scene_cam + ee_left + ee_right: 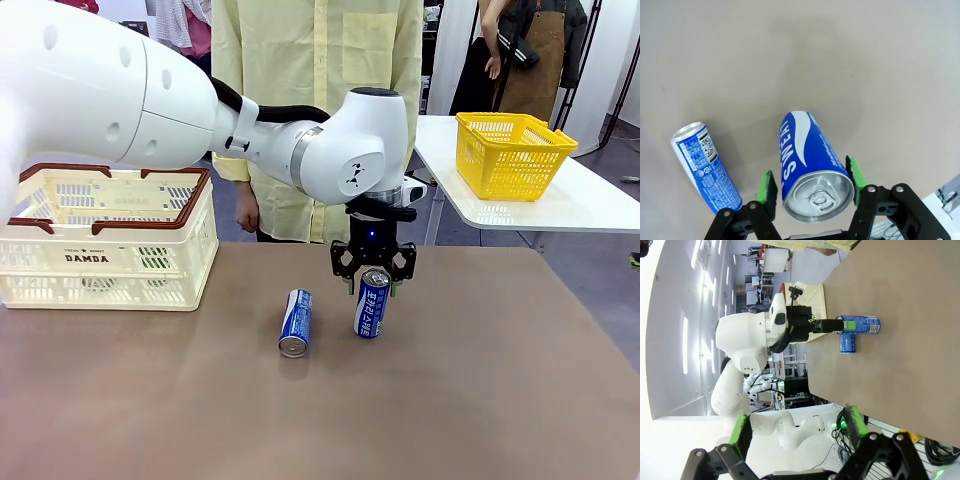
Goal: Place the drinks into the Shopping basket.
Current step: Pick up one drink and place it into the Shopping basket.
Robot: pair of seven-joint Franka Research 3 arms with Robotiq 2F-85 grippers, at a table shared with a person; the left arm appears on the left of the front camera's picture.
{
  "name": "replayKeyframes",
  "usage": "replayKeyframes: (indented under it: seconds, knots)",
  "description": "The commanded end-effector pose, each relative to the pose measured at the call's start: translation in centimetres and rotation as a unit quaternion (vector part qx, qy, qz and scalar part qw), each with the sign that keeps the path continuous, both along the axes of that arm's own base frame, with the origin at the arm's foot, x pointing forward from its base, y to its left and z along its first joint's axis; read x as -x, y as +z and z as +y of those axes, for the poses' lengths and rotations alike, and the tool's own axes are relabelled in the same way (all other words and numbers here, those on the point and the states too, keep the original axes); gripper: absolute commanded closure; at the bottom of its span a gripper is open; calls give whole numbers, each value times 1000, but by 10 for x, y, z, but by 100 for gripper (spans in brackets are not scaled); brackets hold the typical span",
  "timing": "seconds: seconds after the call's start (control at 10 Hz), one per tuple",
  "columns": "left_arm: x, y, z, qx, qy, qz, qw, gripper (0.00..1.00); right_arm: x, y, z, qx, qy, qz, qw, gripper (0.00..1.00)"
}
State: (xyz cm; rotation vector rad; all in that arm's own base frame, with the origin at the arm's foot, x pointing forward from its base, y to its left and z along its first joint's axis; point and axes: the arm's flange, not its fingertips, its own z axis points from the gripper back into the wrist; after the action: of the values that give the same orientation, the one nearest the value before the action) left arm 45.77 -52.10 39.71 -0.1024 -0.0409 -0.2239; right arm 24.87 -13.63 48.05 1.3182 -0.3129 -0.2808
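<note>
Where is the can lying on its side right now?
In the front view the lying can rests on the table, just left of the upright can straddled by the left gripper, right of the white basket.

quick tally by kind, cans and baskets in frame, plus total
Blue drink cans: 2 (one standing, one lying)
Cream shopping basket: 1
Yellow basket: 1
Total: 4
</note>
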Motion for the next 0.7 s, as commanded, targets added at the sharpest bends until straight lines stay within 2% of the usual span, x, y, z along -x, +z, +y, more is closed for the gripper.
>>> replayKeyframes:
  seconds: [0.0, 0.5, 0.6]
  knots:
    - [-2, -1, 0, -3, -12, -8, 1000, 100, -1, 4, 1, -10, -4, 0, 1000, 0]
    - [1, -3, -3, 4, -17, -2, 1000, 100, -1, 4, 1, -10, -4, 0, 1000, 0]
    - [4, 4, 0, 10, -17, -1, 1000, 100, -1, 4, 1, -10, -4, 0, 1000, 0]
